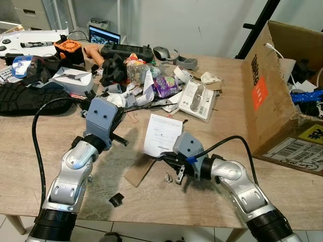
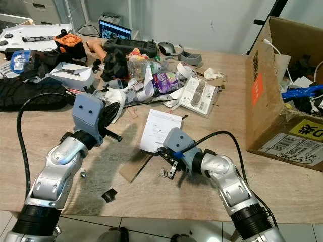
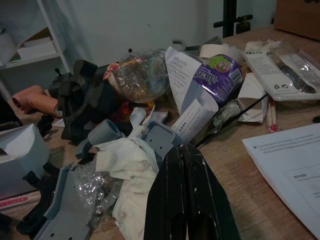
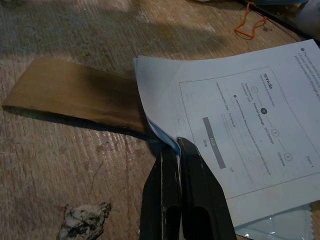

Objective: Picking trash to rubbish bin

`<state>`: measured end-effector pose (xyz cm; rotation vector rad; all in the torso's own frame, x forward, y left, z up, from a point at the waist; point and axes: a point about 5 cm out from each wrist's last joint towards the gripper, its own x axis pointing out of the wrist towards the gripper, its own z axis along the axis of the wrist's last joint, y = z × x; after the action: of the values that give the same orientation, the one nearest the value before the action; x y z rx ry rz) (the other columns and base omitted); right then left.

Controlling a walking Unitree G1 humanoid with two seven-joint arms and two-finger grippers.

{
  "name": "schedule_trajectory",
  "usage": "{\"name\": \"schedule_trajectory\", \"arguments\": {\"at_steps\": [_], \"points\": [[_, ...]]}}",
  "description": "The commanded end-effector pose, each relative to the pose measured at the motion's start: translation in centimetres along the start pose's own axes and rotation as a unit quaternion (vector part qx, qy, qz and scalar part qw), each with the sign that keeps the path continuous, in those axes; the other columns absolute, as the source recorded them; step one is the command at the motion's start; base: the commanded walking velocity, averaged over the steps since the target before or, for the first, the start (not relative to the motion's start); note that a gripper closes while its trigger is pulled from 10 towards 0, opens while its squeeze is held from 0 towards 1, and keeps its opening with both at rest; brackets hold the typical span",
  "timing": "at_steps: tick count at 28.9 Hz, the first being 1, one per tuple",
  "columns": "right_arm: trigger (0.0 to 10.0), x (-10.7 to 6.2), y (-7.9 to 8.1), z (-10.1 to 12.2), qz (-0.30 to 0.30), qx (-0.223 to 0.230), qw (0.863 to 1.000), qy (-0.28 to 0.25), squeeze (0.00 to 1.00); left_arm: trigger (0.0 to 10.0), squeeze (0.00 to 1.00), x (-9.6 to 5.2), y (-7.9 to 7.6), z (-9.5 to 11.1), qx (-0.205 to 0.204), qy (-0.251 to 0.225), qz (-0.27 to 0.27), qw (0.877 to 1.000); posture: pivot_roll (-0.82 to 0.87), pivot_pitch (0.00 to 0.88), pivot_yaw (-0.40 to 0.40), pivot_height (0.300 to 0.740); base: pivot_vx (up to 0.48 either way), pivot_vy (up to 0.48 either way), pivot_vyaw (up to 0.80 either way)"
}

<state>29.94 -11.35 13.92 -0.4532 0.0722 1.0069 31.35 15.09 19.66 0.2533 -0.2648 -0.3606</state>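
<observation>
A white printed paper sheet [image 1: 162, 133] lies mid-table, its near corner over a brown cardboard strip [image 1: 141, 171]. My right gripper [image 4: 171, 142] is shut on that near edge of the sheet, low over the wood. A small crumpled grey scrap [image 4: 82, 220] lies just beside it. My left gripper [image 3: 182, 150] is shut with nothing in it, pointing at the trash pile: a white tissue [image 3: 130, 160], a crushed clear bottle [image 3: 140, 75] and a purple wrapper [image 1: 165, 85].
A large open cardboard box [image 1: 267, 91] holding odd items stands at the table's right end. A small black piece [image 1: 116, 199] lies near the front edge. Controllers, a white box [image 1: 73, 78] and black gear crowd the back left.
</observation>
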Motion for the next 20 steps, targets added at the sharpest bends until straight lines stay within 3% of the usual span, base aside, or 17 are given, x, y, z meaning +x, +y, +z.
{"name": "schedule_trajectory", "arguments": {"at_steps": [1,4,7,8,13,15,17,20], "points": [[0.0,-0.2,0.7,-1.7,0.006,0.037,0.999,0.029,0.00,10.0,0.00,-0.2,-0.4,-0.2,-0.004,0.001,-0.001,1.000,0.03,0.178,-0.056,0.740,0.000,0.000,0.00],[0.0,0.0,0.3,-1.0,-0.003,0.052,0.999,0.008,0.00,10.0,0.00,0.0,-0.3,-0.1,-0.002,0.000,-0.002,1.000,0.03,0.193,-0.057,0.740,0.000,0.000,0.00],[0.0,0.1,-0.9,2.0,-0.031,0.080,0.993,-0.083,0.00,10.0,0.00,-0.1,-0.2,0.1,-0.007,-0.007,0.003,1.000,0.03,0.184,-0.053,0.740,0.000,0.000,0.00],[0.0,-0.1,-2.1,4.7,-0.049,0.101,0.980,-0.165,0.00,10.0,0.00,0.1,-0.1,0.1,-0.005,-0.009,0.002,1.000,0.03,0.184,-0.056,0.740,0.000,0.000,0.00],[0.0,-0.4,-3.0,7.2,-0.055,0.102,0.967,-0.228,0.00,10.0,0.00,0.1,0.0,0.2,-0.003,-0.011,0.004,1.000,0.03,0.180,-0.055,0.740,0.000,0.000,0.00],[0.0,-0.9,-3.7,9.5,-0.062,0.099,0.953,-0.278,0.00,10.0,0.00,0.0,0.0,0.3,-0.006,-0.013,0.006,1.000,0.03,0.173,-0.054,0.740,0.000,0.000,0.00],[0.0,-0.9,-3.7,9.5,-0.062,0.099,0.953,-0.278,0.00,10.0,0.00,0.0,0.0,0.3,-0.006,-0.013,0.006,1.000,0.03,0.173,-0.054,0.740,0.000,0.000,0.00],[0.0,-1.6,-4.7,11.8,-0.067,0.085,0.942,-0.318,0.00,10.0,0.00,0.0,0.0,0.2,-0.006,-0.014,0.007,1.000,0.03,0.172,-0.055,0.740,0.000,0.000,0.00]]}}
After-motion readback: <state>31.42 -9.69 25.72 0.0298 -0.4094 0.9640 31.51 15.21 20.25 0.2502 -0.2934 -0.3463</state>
